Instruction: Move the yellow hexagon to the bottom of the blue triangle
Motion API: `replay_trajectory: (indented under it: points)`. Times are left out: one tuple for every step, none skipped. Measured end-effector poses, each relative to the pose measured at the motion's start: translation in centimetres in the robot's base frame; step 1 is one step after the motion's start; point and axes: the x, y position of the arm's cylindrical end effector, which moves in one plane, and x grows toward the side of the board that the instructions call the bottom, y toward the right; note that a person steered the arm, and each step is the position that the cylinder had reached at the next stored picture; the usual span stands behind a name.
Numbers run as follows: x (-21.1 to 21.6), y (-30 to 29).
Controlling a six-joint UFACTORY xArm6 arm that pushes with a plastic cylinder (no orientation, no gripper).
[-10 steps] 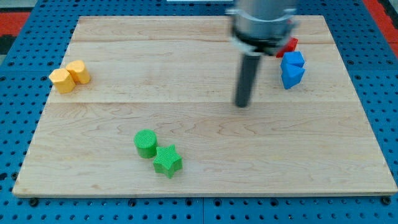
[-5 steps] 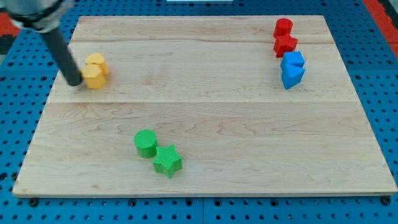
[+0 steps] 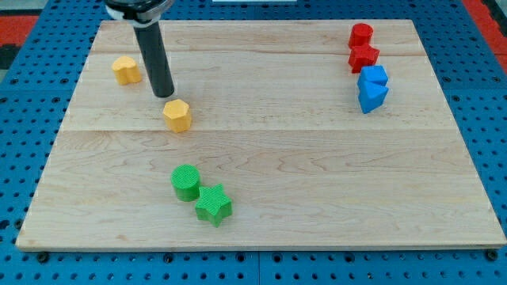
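Note:
The yellow hexagon (image 3: 177, 115) lies left of the board's middle. My tip (image 3: 163, 93) stands just above and to the left of it, close to its upper edge. A second yellow block (image 3: 126, 70) sits apart at the upper left. The blue triangle (image 3: 373, 97) lies at the right side, touching a second blue block (image 3: 373, 77) just above it.
Two red blocks (image 3: 362, 46) sit one behind the other toward the top right, above the blue ones. A green cylinder (image 3: 186, 182) and a green star (image 3: 213, 205) touch each other at lower left of centre. The wooden board (image 3: 317, 182) lies on a blue pegboard.
My tip has moved right from the board's left edge. The two yellow blocks have separated; the hexagon has slid right and down, the other one sits slightly higher.

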Motion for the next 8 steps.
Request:
replay_trajectory:
  points:
    - [4.0,0.0]
    - [4.3,2.8]
    - [4.5,10.3]
    - [5.2,5.0]
    - [6.4,8.0]
    - [6.6,18.0]
    - [7.3,18.2]
    - [8.7,19.7]
